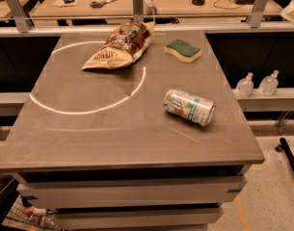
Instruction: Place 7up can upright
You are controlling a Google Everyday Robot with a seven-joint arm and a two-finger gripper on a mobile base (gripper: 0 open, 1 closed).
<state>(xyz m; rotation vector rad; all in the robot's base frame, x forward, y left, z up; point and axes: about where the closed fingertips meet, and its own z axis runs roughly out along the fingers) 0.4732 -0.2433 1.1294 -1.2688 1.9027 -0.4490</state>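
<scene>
The 7up can lies on its side, not picked up yet. The gripper is out of sight, so I cannot tell its grip. Next it must reach the can and grab it.

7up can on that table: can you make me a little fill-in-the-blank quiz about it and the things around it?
1. The 7up can lies on its ____ on the table.
2. The green sponge sits ____ the white circle marked on the tabletop.
3. Beyond the table's right edge stand ____ clear bottles.
4. The robot's gripper is ____ of view in the camera view.

Missing words: side; outside; two; out
</scene>
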